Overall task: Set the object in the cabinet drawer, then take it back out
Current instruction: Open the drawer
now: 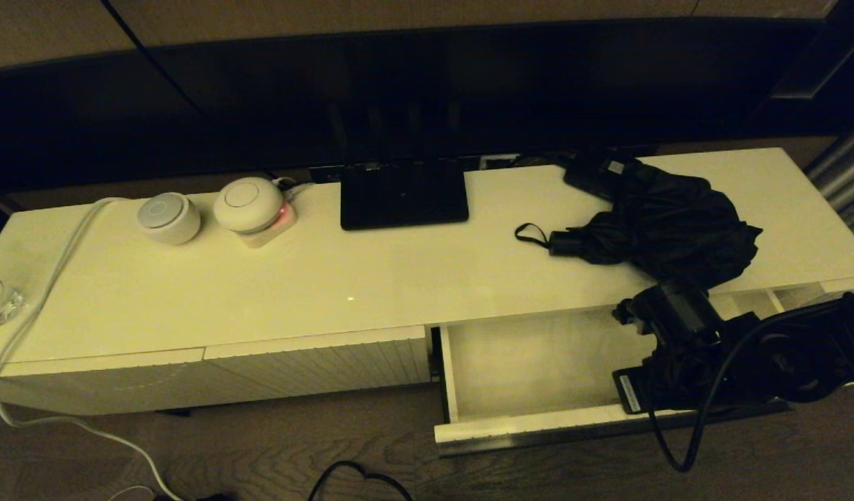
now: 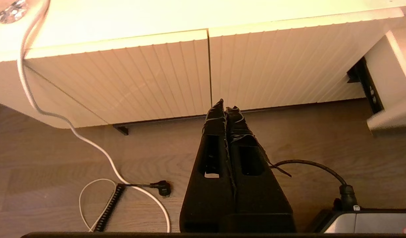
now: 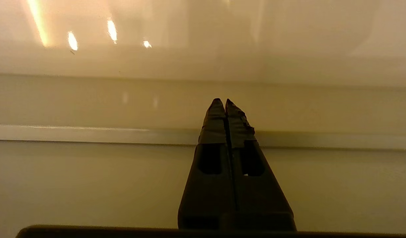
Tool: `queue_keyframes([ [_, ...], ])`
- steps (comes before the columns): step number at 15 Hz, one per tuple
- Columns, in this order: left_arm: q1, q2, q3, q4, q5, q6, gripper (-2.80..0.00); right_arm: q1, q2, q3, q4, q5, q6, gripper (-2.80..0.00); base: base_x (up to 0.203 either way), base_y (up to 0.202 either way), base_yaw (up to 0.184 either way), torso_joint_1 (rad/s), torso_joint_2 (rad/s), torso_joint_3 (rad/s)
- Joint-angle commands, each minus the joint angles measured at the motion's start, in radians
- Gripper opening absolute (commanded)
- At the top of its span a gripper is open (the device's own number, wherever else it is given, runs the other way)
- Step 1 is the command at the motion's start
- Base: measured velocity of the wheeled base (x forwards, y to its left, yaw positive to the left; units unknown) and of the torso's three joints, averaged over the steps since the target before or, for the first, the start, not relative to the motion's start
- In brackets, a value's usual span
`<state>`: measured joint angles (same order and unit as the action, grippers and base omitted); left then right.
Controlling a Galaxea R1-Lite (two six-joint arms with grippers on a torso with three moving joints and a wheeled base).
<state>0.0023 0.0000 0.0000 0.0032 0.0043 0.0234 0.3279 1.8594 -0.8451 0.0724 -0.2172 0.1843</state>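
Umbrella [image 1: 667, 226]: black, folded, fabric bunched; it lies on the cabinet top [image 1: 260, 292] directly behind the open drawer [image 1: 531, 362], handle and wrist loop pointing toward the black stand base [image 1: 403, 193]. A small flat black box [image 1: 597, 174] touches the umbrella's rear edge. The drawer is pulled out; the visible part of its pale interior is bare. Right gripper [image 3: 225, 102]: fingers pressed together, pinching nothing, positioned over the drawer's right portion, in front of the umbrella. Left gripper [image 2: 225, 105]: fingers pressed together, parked low before the closed ribbed fronts [image 2: 156, 76], left of the drawer. Two round white devices [image 1: 204, 209] sit farther left on the top.
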Motion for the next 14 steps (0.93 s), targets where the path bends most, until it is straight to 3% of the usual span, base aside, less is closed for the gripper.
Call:
queue_keyframes([
  [1,0.001,0.0,0.003,0.0,0.0,0.0,-2.8,0.003,-0.018,0.019,0.04,0.013,0.001,-2.8,0.0,0.0,0.0,0.0,0.0,0.0],
  [14,0.001,0.0,0.003,0.0,0.0,0.0,-2.8,0.04,-0.153,0.189,0.151,0.055,0.007,-2.8,0.0,0.0,0.0,0.0,0.0,0.0],
])
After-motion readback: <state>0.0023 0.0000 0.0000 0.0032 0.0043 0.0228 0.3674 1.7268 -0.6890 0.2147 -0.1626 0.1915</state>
